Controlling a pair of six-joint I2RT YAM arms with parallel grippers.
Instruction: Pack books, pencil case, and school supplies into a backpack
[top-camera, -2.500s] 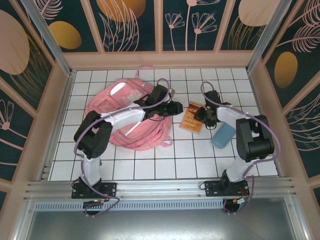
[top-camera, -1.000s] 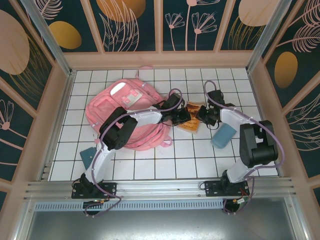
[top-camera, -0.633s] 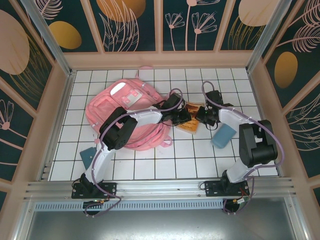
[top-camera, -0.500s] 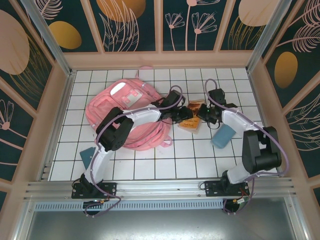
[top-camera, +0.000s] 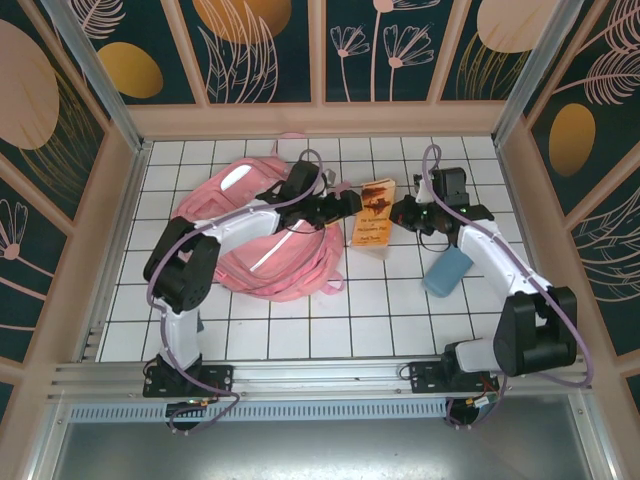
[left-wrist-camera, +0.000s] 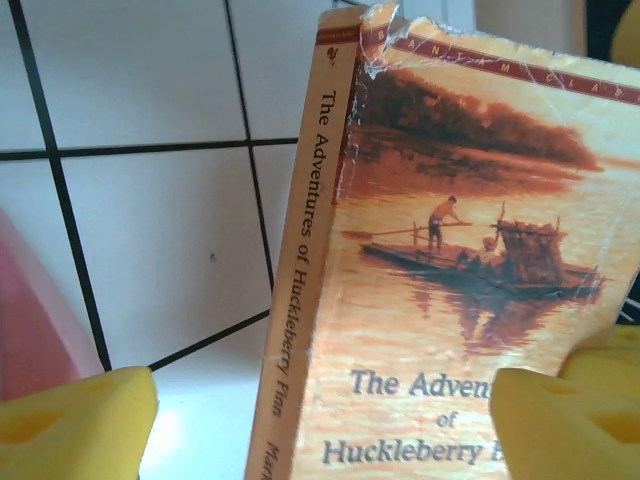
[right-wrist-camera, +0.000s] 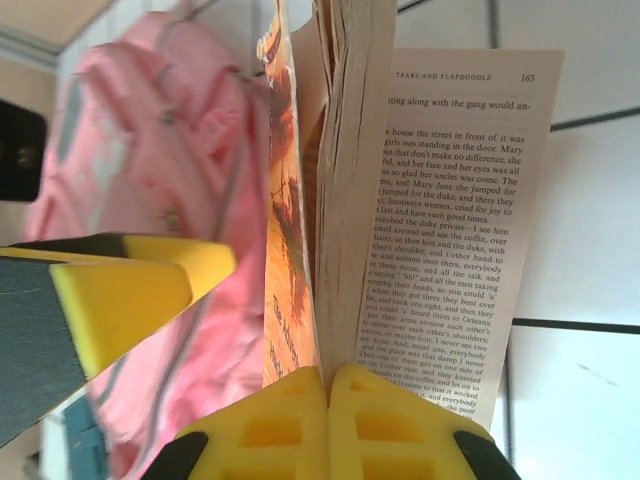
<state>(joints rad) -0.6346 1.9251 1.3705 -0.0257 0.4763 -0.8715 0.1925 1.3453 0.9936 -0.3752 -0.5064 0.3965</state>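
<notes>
**Orange booklet (top-camera: 372, 213) clamped in the right gripper (top-camera: 403, 213), left gripper (top-camera: 343, 205) spread beside it**

From above, the booklet sits between the two grippers, just right of the pink backpack (top-camera: 285, 265). The right gripper is at its right edge and the left gripper at its left edge.

In the right wrist view, the right gripper (right-wrist-camera: 328, 415) has its yellow pads (right-wrist-camera: 270, 430) pressed together on the lower end of the booklet (right-wrist-camera: 345, 200). The page block stands on edge above them. One leaf hangs open to the right (page 163, the print legible), and the orange cover bows off to the left. The backpack (right-wrist-camera: 150, 150) is blurred beyond it.

In the left wrist view, the left gripper (left-wrist-camera: 320, 420) has its jaws wide apart, with one yellow pad (left-wrist-camera: 75, 420) at each lower corner. The booklet (left-wrist-camera: 450, 250) lies beyond them, its spine running up between the pads. The cover reads "The Adventures of Huckleberry Finn" over a raft scene, and its top corner is creased. The right-hand pad overlaps the cover — whether it touches, I cannot tell. A sliver of the backpack (left-wrist-camera: 20, 330) shows at the left edge.

The backpack lies on the white tiled table (top-camera: 350, 320) with the left arm reaching across it. The blue pencil case (top-camera: 447, 271) rests on the tiles beside the right arm, nearer the bases than the booklet and apart from both grippers.
</notes>
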